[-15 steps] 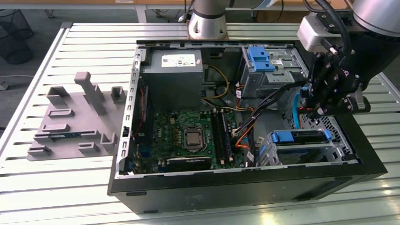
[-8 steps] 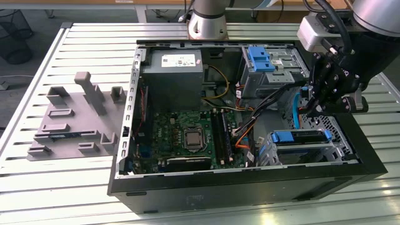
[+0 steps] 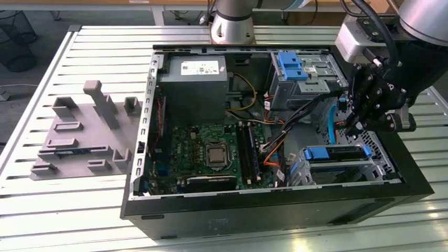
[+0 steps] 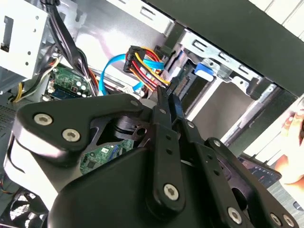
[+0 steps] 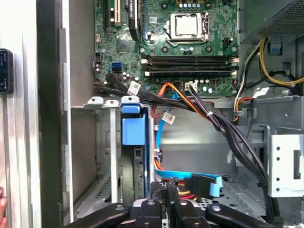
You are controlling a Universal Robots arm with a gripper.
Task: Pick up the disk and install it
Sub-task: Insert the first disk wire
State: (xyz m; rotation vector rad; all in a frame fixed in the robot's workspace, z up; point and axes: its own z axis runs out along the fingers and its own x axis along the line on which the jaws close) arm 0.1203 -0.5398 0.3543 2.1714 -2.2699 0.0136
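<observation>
— Where is the disk (image 3: 336, 153)?

— In the open case (image 3: 280, 210) on the slatted table (image 3: 42, 205). It sits in the metal cage (image 3: 318, 173) in the corner at the exterior view's right, nearest the camera. Its blue bracket faces up out of the cage. In the first wrist view the disk (image 5: 133, 130) stands on edge in its slot, between the cage walls. The second wrist view shows only a bit of its blue bracket (image 4: 203, 71).

— And the gripper (image 3: 352, 125)?

— It hangs inside the case, just above and beside that cage. Both wrist views show the fingers pressed together with nothing between them (image 4: 166, 97) (image 5: 164, 190). So it is clenched and carries nothing.

— Does it touch the disk?

— I cannot tell. The fingertips are close to the disk's edge, beside a bundle of red, yellow and blue cables (image 4: 142, 61).

— What else is in the case?

— A green motherboard (image 3: 210, 152) lies flat in the middle. A grey power supply (image 3: 194, 84) with a white sticker sits in the far corner. A second cage at the far right carries a blue latch (image 3: 290, 65). Black and orange cables run from there across to the motherboard.

— Anything outside the case?

— A grey fixture (image 3: 84, 131) with raised blocks lies on the table at the exterior view's left, well apart from the gripper.
</observation>
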